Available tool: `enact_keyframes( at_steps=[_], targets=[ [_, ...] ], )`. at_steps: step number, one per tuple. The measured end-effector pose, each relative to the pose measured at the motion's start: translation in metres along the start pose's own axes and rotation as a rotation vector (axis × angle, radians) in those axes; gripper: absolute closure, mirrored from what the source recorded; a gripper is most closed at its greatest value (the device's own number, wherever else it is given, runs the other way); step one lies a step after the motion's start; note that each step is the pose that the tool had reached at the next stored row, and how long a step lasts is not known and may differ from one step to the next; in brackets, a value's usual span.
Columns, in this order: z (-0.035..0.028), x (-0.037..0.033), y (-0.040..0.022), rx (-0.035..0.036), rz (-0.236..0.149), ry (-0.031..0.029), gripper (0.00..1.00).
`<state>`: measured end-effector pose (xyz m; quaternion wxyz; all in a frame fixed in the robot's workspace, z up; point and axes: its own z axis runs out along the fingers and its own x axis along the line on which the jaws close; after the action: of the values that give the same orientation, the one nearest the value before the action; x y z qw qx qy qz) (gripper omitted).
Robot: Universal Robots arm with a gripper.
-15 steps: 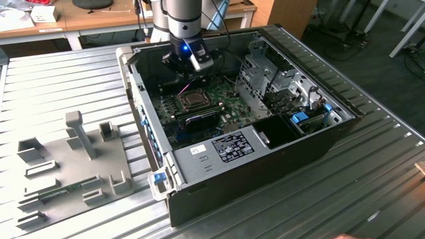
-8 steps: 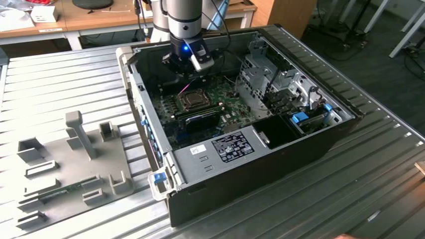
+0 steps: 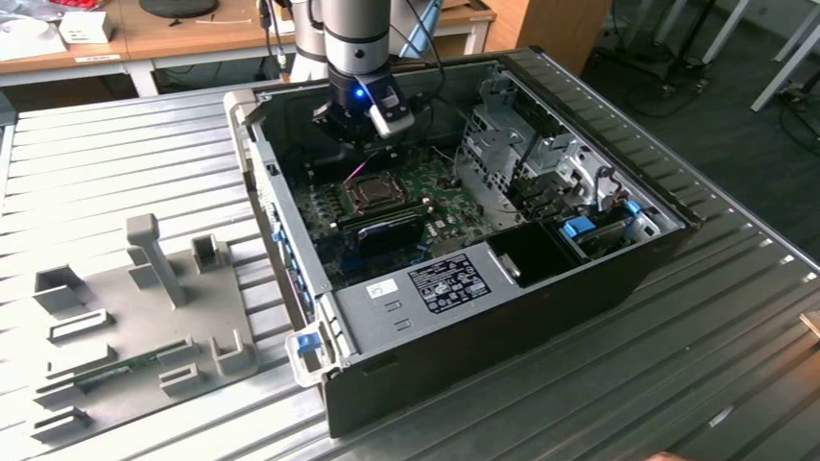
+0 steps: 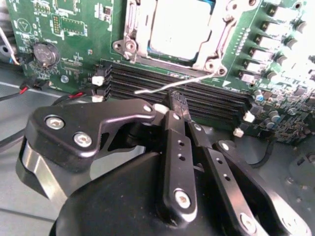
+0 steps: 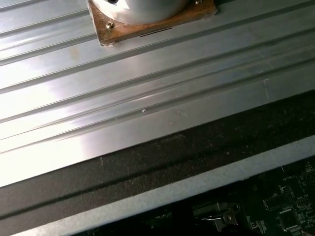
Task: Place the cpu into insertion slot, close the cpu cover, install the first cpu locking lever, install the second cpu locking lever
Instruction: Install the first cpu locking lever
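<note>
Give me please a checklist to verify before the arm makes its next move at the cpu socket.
1. cpu seated in the insertion slot: ok.
2. cpu cover lying flat around the chip: ok, as far as the second wrist view shows.
3. Wire locking lever latched: not ok, it stands free over the memory slots.
4. Gripper close to that lever: ok.
5. Gripper touching the lever: cannot tell.

We find the computer case on the desk, the insertion slot inside it, and a fixture plate on the exterior view's left.
</note>
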<state>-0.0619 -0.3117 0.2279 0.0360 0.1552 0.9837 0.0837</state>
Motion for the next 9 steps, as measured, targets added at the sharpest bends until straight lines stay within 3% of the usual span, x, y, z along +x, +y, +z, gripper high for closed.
enact_keyframes(
  at_steps=[9],
  targets=[
    [0.0003,-0.0006,0.0002,-0.0008,-0.017,0.0030,0.89]
  ],
)
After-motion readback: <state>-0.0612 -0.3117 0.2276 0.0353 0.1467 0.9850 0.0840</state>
